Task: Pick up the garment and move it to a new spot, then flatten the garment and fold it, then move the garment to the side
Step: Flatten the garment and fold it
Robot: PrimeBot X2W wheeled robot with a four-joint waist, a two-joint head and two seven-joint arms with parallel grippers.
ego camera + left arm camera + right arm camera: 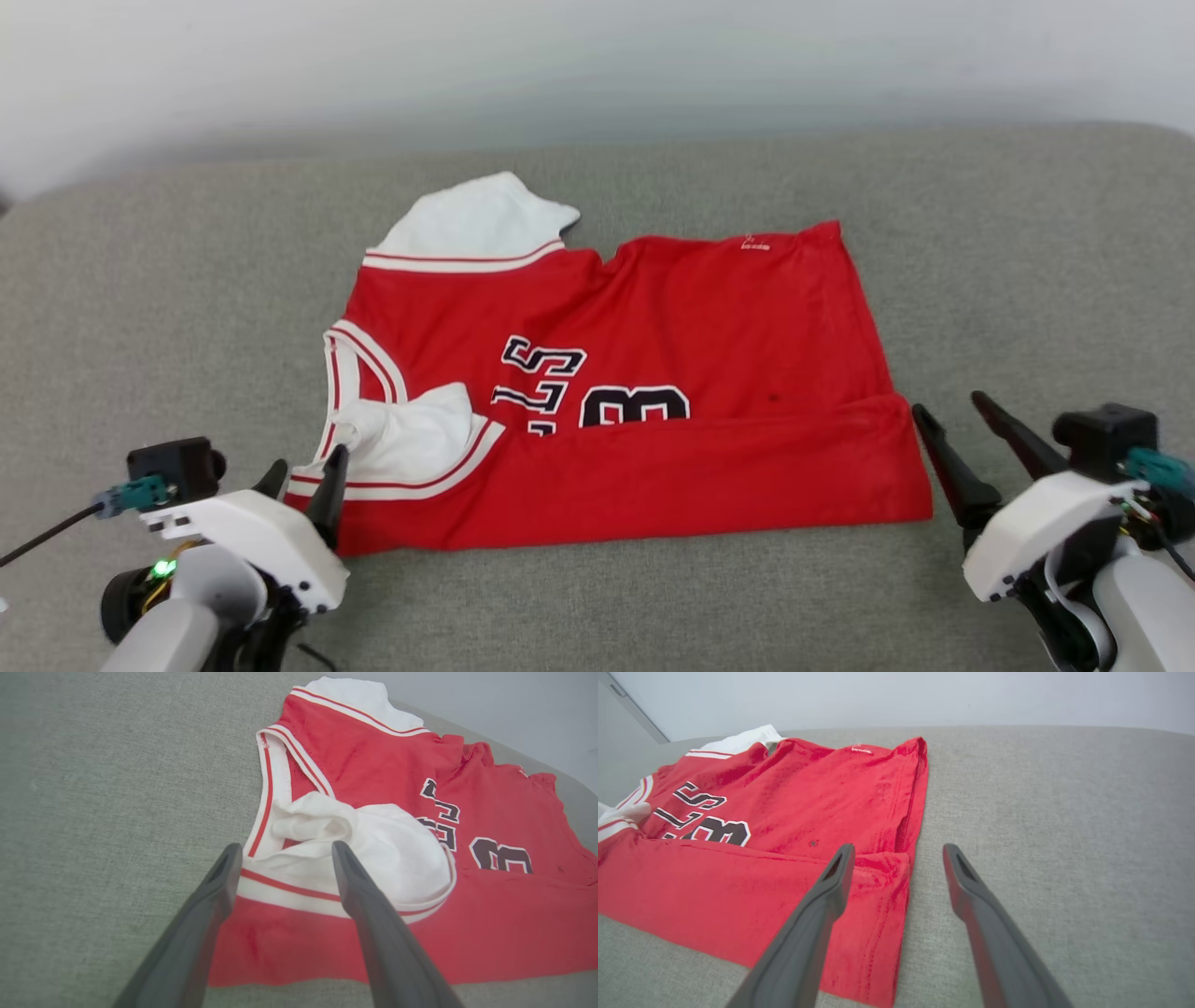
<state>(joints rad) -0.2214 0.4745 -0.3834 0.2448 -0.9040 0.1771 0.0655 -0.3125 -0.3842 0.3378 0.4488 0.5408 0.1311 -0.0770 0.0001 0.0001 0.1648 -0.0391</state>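
We've got one grey cloth surface (653, 597) under everything, and one red shirt (700, 317) flat across its middle, with the near edge folded up over the front. The black, white-edged print shows a "3" (635, 406), half covered by that fold; the letters (541, 373) beside it we can't read. It has two white sleeves with red-striped trim: the far sleeve (476, 224) lies flat, the near sleeve (411, 434) is bunched. There are two claws. The left claw (303, 471) is released over the near sleeve's trim, and the right claw (948, 406) is released at the hem corner.

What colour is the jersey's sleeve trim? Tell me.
Sleeve trim on the jersey: white with red stripes, clearest in left wrist view.
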